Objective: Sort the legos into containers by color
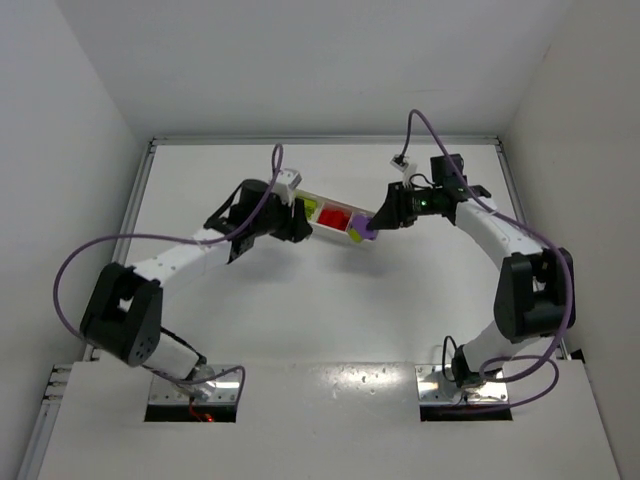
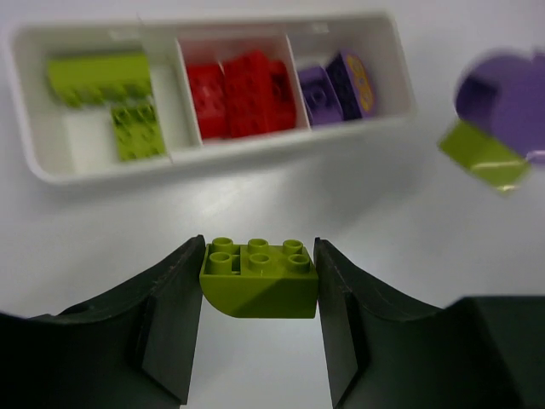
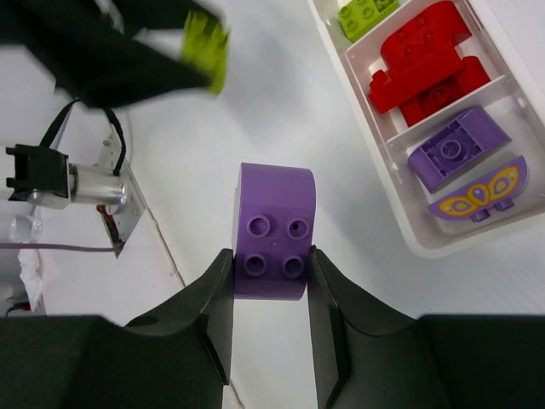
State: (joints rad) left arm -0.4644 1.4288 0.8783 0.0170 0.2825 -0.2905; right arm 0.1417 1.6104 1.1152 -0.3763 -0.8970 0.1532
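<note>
Both arms were loaded. The left gripper (image 2: pixel 259 260) was pinching a green brick (image 2: pixel 260 288) by its two ends, studs facing the wrist camera. The right gripper (image 3: pixel 270 256) was clamped on a purple arched brick (image 3: pixel 274 200). Both bricks were off the table and just beside the tray (image 2: pixel 213 162), neither over a compartment yet.

Tray contents were sorted: green bricks (image 2: pixel 98 78) in one end compartment, red bricks (image 2: pixel 243 94) in the middle, purple pieces (image 2: pixel 336 85) at the other end.

Risks as I judged them:
- From above, the arms sat at opposite ends of the tray and near each other. Simultaneous drops could clip fingers or cables.
- The purple compartment looked nearly full. The arched brick could perch on the rim or spill into red.
- The tray looked light, so a finger catching the rim would shove it and spoil the other arm's aim.
- The green brick's rounded underside could roll on landing.
</note>
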